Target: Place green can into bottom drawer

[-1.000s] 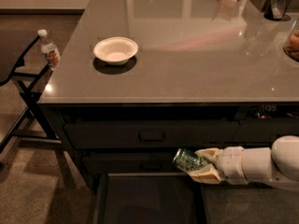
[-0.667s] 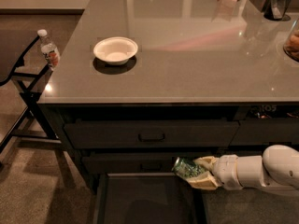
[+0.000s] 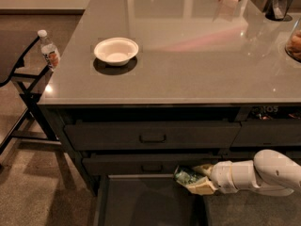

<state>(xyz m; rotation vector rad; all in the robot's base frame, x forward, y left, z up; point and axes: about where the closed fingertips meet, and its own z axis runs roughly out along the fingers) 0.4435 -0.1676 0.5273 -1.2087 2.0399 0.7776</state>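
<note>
The green can [image 3: 186,177] lies on its side in my gripper [image 3: 197,179], whose fingers are shut on it. My white arm reaches in from the lower right. The can hangs over the right part of the open bottom drawer [image 3: 141,204], just below the two closed drawer fronts [image 3: 153,136]. The drawer's dark floor shows under and left of the can.
A grey countertop [image 3: 188,65] carries a white bowl [image 3: 116,50] at its left and jars at the far right. A clear water bottle [image 3: 48,50] stands on a dark chair frame at the left. The floor is brown.
My gripper with the can has moved lower, toward the open bottom drawer.
</note>
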